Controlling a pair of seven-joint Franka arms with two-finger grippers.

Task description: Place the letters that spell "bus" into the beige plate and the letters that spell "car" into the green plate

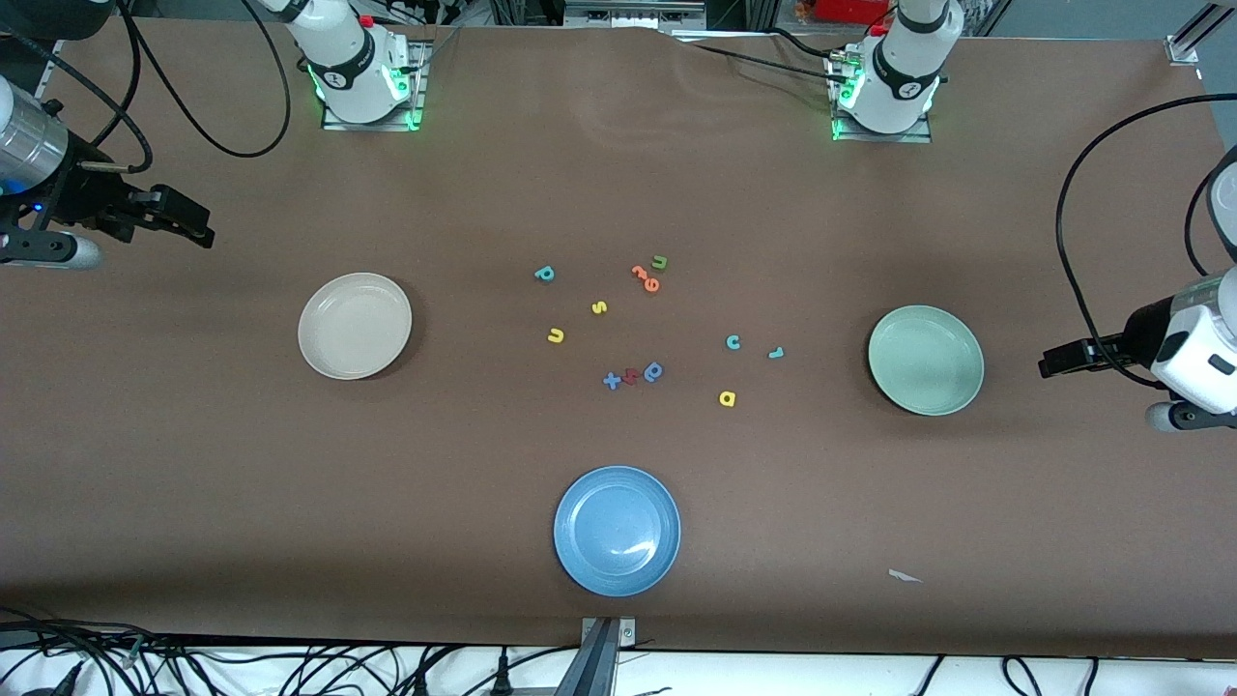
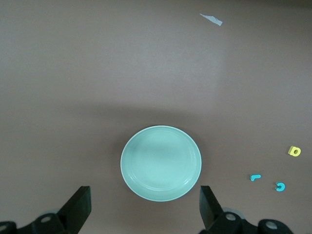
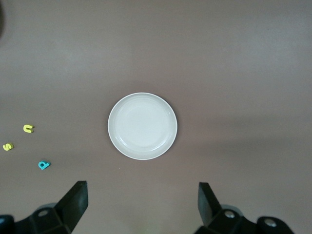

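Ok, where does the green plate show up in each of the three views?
Front view: green plate toward the left arm's end of the table.
Left wrist view: near the middle, plate between the open tool's fingers.
Right wrist view: not in it.
Shared landmark: teal c beside it.

- Table (image 1: 290, 503): brown surface, carrying three plates and loose foam letters.
- Beige plate (image 1: 355, 326): toward the right arm's end.
- Green plate (image 1: 926, 360): toward the left arm's end.
- Blue plate (image 1: 617, 531): nearest the front camera.
- Teal b (image 1: 545, 275), yellow s (image 1: 599, 308), yellow u (image 1: 556, 335): mid-table.
- Teal c (image 1: 733, 342), teal r (image 1: 775, 353), yellow a (image 1: 727, 398): nearer the green plate.
- Orange pieces (image 1: 646, 278), green u (image 1: 659, 262), blue x (image 1: 612, 381): mid-table.
- Paper scrap (image 1: 905, 576): near the front edge.
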